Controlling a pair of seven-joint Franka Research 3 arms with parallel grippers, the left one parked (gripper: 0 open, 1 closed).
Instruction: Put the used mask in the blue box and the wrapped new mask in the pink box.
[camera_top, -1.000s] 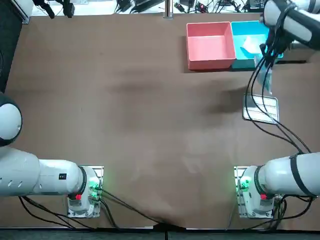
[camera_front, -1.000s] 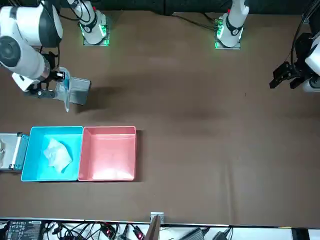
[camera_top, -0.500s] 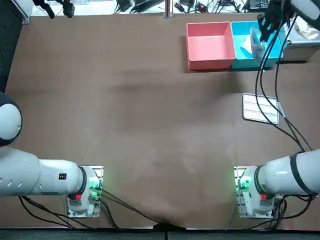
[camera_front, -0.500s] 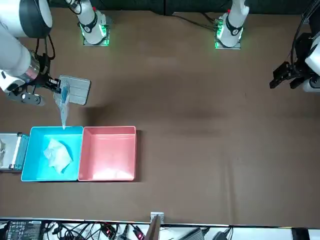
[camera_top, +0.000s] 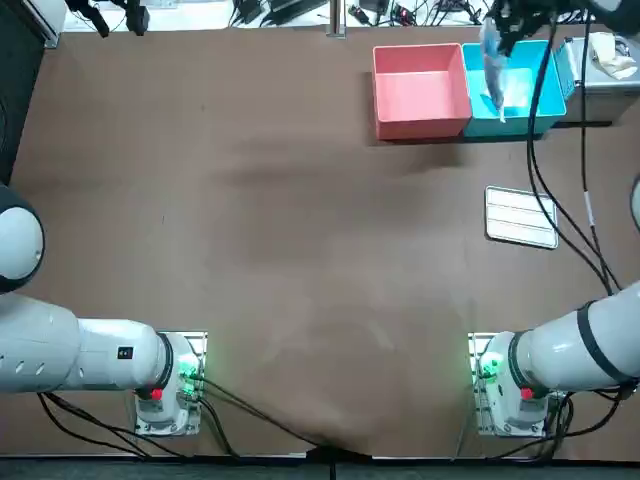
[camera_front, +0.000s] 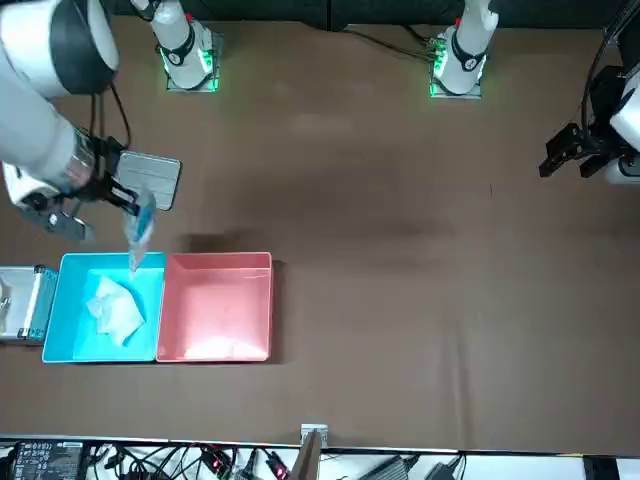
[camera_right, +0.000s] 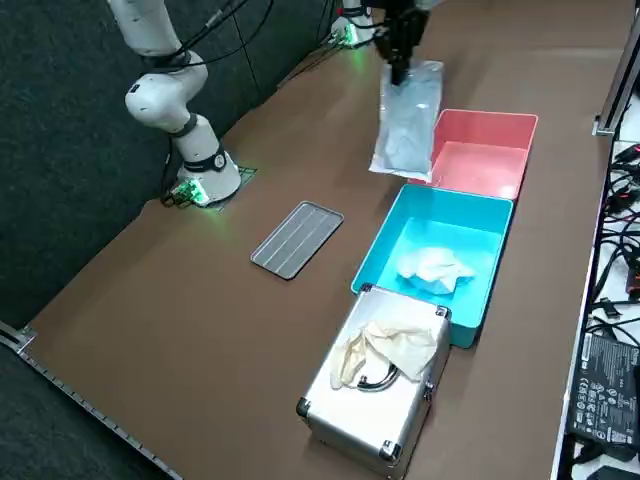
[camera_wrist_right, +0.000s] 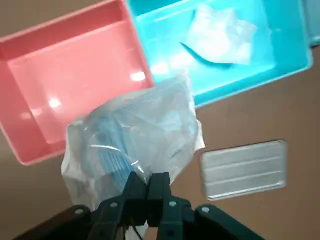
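**Holding a wrapped mask in the air by two boxes**

My right gripper (camera_wrist_right: 146, 182) has its jaws pressed together on the top edge of the wrapped mask (camera_wrist_right: 135, 135), a clear plastic packet with a folded blue mask inside. The packet hangs straight down from my fingers, clear of the table. Seen from overhead, the gripper (camera_top: 498, 18) is at the far right of the table and the packet (camera_top: 491, 62) dangles close to the seam where the two boxes touch. It hangs over the blue box.

Near me on the table, on the robot's side of the boxes, a ridged metal tray (camera_top: 520, 216) lies flat and apart from them. A closed metal case (camera_right: 375, 400) sits against the blue box's outer end, with a crumpled pale cloth (camera_right: 385, 345) on its lid. Nothing stands between the packet and the boxes.

The pink box (camera_top: 420, 92) and the blue box (camera_top: 525, 95) stand side by side with their walls touching, the pink one nearer the table's middle. The blue box holds the used mask (camera_right: 433, 267), a crumpled white heap on its floor. The pink box shows only its bare floor.
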